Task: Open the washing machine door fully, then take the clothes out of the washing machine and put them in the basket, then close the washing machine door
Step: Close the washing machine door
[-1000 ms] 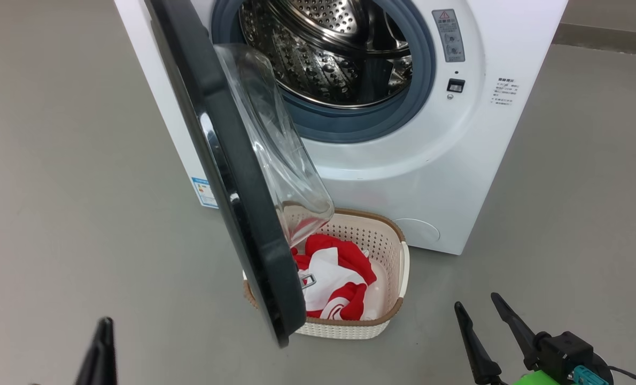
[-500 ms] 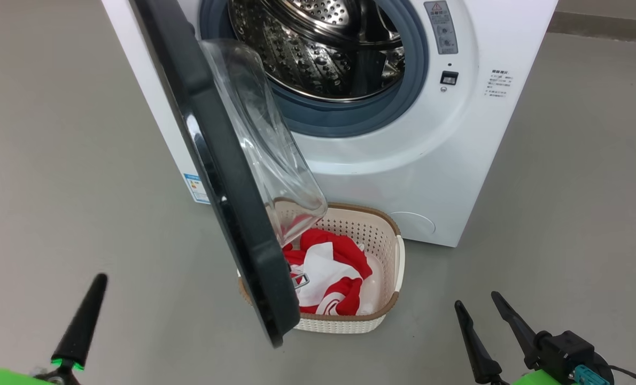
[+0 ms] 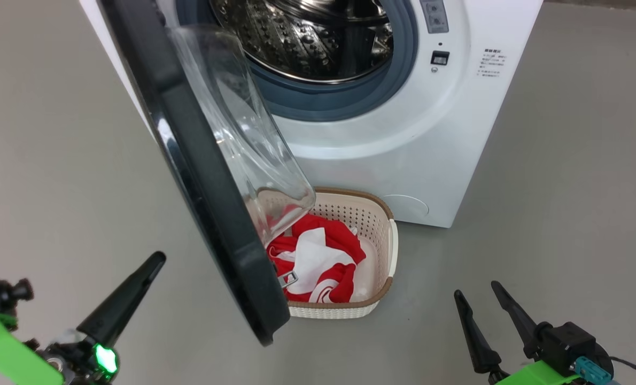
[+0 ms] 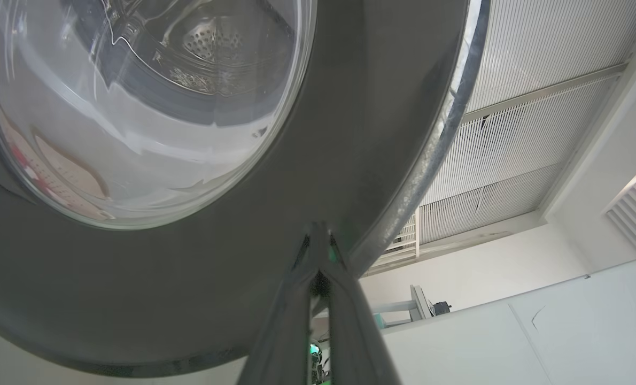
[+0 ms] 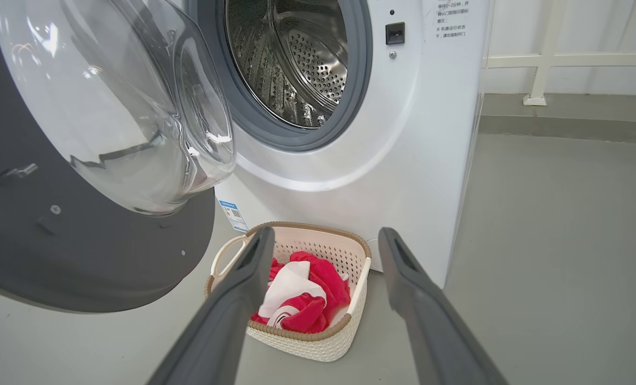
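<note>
Door (image 3: 211, 203): open, edge-on; outer face just right of left fingers (image 3: 125, 297), which are pressed together, empty, nearer for the closing push. Right fingers (image 3: 473, 337) spread, empty. Clothes (image 3: 318, 256) in basket (image 3: 382, 214) on floor (image 3: 56, 160).

The left tool (image 3: 156, 259) sits low at the left, its two fingers (image 4: 291, 310) pressed together and slanting up to the right. The right tool (image 3: 477, 290) hangs low at the right, its fingers (image 5: 232, 305) spread apart and pointing up.
</note>
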{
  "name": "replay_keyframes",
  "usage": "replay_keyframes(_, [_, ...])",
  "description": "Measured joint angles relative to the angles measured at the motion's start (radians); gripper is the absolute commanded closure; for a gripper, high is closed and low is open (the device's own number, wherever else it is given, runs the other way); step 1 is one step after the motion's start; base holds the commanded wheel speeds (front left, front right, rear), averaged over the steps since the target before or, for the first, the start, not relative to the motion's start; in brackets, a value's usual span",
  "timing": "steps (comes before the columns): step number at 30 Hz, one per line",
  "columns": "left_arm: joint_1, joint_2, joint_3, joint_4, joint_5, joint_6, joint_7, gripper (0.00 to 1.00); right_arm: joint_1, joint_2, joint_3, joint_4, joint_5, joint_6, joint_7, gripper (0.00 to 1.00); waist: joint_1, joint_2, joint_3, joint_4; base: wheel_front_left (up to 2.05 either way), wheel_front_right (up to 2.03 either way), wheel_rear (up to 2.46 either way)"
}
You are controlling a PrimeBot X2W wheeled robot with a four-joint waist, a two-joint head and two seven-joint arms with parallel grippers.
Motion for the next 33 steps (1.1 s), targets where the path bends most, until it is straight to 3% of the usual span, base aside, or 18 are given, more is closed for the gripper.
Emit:
replay_keyframes(7, [-0.056,-0.094,0.020,0.004,0.045,0.000,0.128,1.00,-0.021,0.000,-0.006,-0.005,-0.003,0.000,0.000,0.00,0.0000,0.0000,0.029,-0.023,0.00,0.00,0.00])
replay_keyframes(17, [-0.105,-0.181,0.080,0.014,0.099,0.000,0.244,1.00,-0.045,0.000,-0.020,-0.011,-0.010,0.000,0.000,0.00,0.0000,0.0000,0.071,-0.069,0.00,0.00,0.00])
replay_keyframes(26, [-0.177,-0.239,0.076,0.032,0.156,0.000,0.261,1.00,-0.073,0.000,-0.023,-0.015,-0.010,0.000,0.000,0.00,0.0000,0.0000,0.106,-0.112,0.00,0.00,0.00])
replay_keyframes(33, [-0.244,-0.252,0.034,0.048,0.189,0.000,0.242,1.00,-0.098,0.000,-0.021,-0.021,-0.010,0.000,0.000,0.00,-0.0001,0.0000,0.133,-0.154,0.00,0.00,0.00])
